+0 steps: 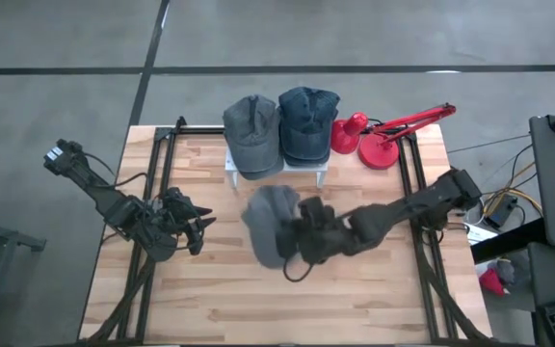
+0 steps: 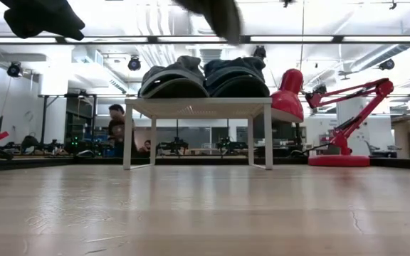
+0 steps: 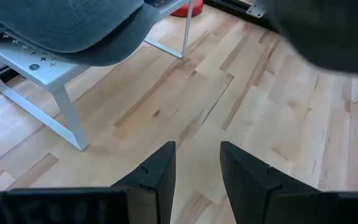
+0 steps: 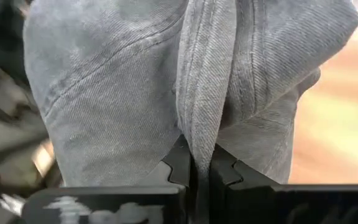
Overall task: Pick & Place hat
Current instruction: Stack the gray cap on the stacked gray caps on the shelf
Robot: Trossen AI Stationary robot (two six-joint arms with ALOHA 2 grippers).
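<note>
A grey cap [image 1: 272, 224] is held by my right gripper [image 1: 302, 229] above the middle of the table; it fills the right wrist view [image 4: 166, 81]. A grey cap [image 1: 251, 133] and a dark blue cap [image 1: 306, 123] rest side by side on a small white stand [image 1: 276, 172] at the far edge. My left gripper [image 1: 198, 229] is open and empty over the table's left part, its fingers [image 3: 160, 177] pointing right, toward the table's middle. My right gripper pinches a raised fold of the grey cap's cloth [image 4: 201, 134] between its two fingers. The arm comes from the table's right side. In the low view the cap [image 2: 216, 14] shows at the top, clear of the table.
A red desk lamp [image 1: 383, 135] stands at the far right, next to the stand. Black frame rails [image 1: 162, 183] run along the table's left and right sides. Bare wood lies in front of the stand [image 2: 198, 135]. People show in the room behind.
</note>
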